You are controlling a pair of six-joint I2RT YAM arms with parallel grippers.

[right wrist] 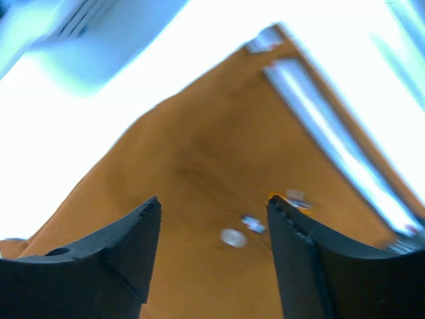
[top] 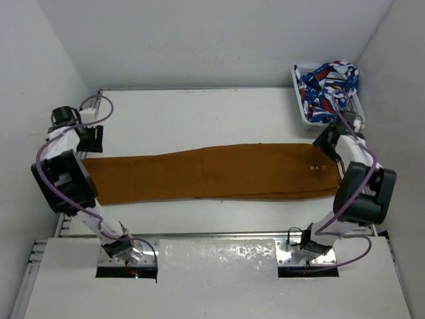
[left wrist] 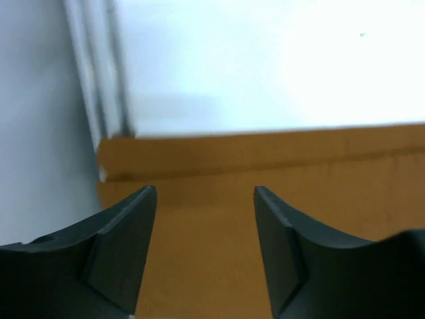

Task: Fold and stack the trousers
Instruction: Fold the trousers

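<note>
Across table [top: 199,113] centre: trousers [top: 212,173] laid flat, lengthwise, waist to R. L gripper [left wrist: 206,193] positioned over hem, R gripper [right wrist: 214,199] over waist; both jaws parted, nothing held.

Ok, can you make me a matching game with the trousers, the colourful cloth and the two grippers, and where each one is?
Things:
1 trousers
2 patterned cloth
3 left gripper
4 right gripper

Places:
A in the white basket
B above the trousers' button end
C stretched flat across the table
D above the trousers' leg end

Pairs: 1-C, 2-A, 3-D, 4-B
</note>
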